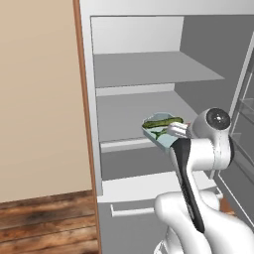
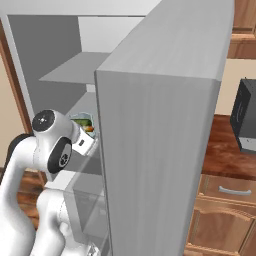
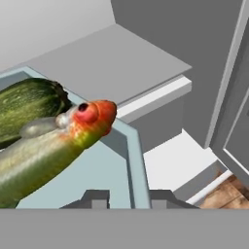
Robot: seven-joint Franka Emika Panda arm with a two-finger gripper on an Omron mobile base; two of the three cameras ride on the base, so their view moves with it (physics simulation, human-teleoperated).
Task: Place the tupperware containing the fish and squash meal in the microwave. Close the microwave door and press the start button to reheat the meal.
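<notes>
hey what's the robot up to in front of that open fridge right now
The robot's gripper is shut on the rim of the tupperware, holding it just in front of the open fridge's bare grey shelves. The fish and squash meal lies inside it, green strips with an orange fish head. The microwave sits off to the right on the wooden counter, so the container has not reached it yet.

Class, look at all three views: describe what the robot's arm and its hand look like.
The arm has glossy white rounded shells with black joint sections and a round grey cap at the wrist joint. The hand ends in two small dark grey, blocky fingertips. No cables are visible, but there are small markings on the joint caps.
</notes>
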